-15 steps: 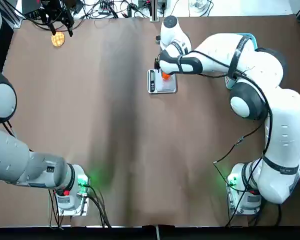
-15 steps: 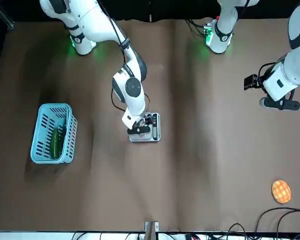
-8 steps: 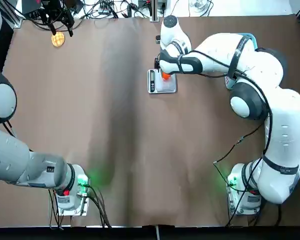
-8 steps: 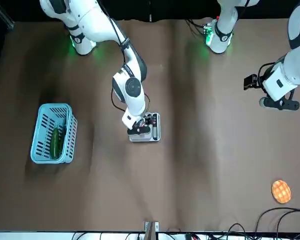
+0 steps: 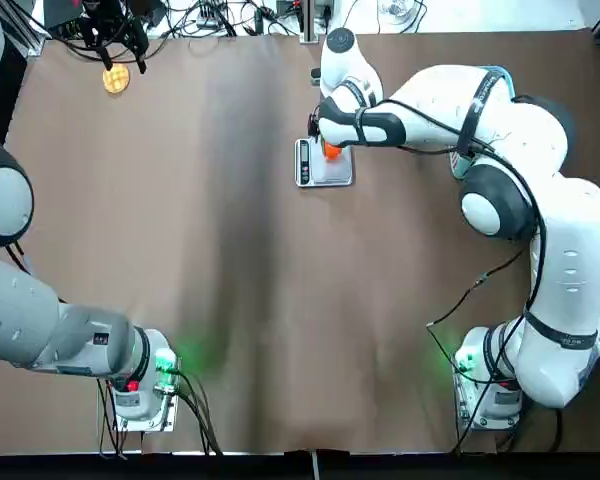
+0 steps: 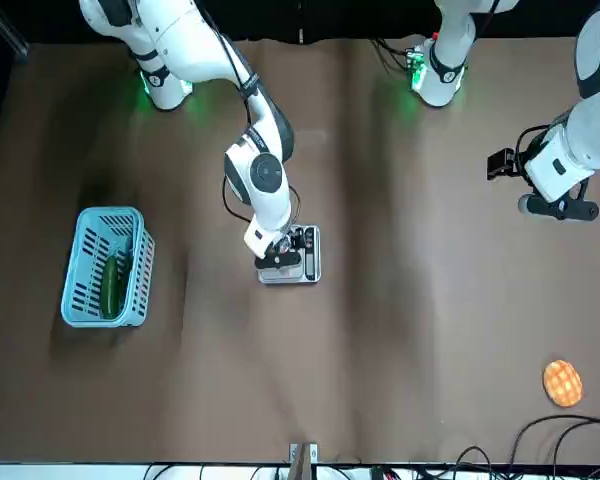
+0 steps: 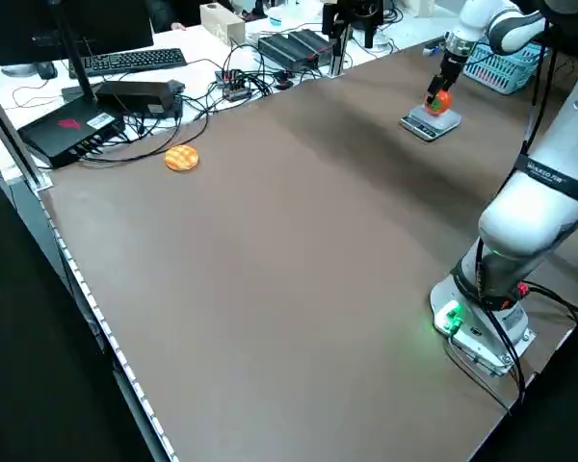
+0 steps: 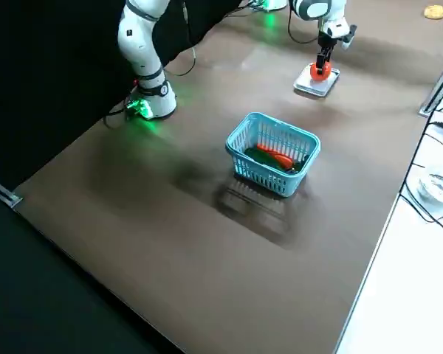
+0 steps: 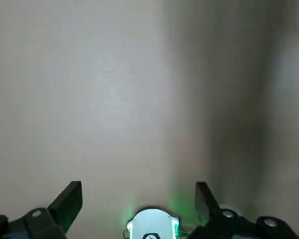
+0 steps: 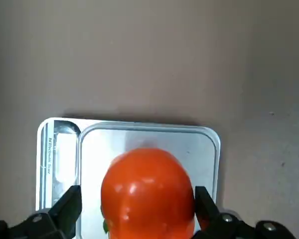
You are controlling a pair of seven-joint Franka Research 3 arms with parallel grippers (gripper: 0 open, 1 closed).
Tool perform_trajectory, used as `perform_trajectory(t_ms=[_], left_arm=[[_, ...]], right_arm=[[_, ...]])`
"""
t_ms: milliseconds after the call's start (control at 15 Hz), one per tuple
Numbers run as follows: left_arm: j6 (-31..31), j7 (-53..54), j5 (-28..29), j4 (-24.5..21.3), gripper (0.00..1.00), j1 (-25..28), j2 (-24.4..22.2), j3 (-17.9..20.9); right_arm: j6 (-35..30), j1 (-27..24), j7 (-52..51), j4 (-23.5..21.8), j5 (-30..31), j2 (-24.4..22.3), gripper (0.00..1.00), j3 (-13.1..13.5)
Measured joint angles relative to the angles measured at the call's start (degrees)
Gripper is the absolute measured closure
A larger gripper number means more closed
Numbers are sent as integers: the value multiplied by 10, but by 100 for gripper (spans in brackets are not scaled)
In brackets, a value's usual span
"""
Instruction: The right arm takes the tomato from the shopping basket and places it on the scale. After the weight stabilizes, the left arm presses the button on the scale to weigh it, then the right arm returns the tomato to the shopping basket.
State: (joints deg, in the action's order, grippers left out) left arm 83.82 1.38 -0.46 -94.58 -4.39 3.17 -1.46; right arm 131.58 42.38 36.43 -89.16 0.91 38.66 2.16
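Fingers of the right gripper (image 10: 138, 211) stand apart, one on each side of the tomato (image 10: 147, 191). In the right wrist view there is a thin gap between each fingertip and the fruit, so the gripper looks open around it and not squeezing it. The tomato is round, shiny and orange-red, with a little bit of green showing low on one side. It sits on the silver plate of the scale (image 10: 200, 149), near the middle. The scale is small and flat, with rounded corners and a narrow strip along one side.

From the top, the right arm (image 5: 500, 150) reaches far over the brown table (image 5: 230, 250) to the scale (image 5: 322, 170), and the tomato (image 5: 330, 151) peeks out under the gripper.

The shopping basket (image 8: 274, 153) is light blue with holes in its sides. It stands well apart from the scale (image 8: 315, 82), nearer the right edge of the table. A long green vegetable (image 6: 109, 283) lies inside it, and something red-orange lies beside that.

The left gripper (image 6: 560, 207) hangs far from the scale, over the left side of the table. Its fingers (image 9: 70, 201) are wide apart and hold nothing. A yellow-orange waffle-like disc (image 6: 562, 381) lies alone near the far left corner of the table.
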Motion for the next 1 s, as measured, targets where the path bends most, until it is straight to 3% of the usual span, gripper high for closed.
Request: perform_trajectory(t_ms=[533,1000], left_arm=[[0,0,0,0,0,0,0,0],[0,0,0,0,0,-1,0,-1]], right_arm=[[-59,0,0,0,1,-23,0,1],[-65,0,0,0,1,-25,0,2]])
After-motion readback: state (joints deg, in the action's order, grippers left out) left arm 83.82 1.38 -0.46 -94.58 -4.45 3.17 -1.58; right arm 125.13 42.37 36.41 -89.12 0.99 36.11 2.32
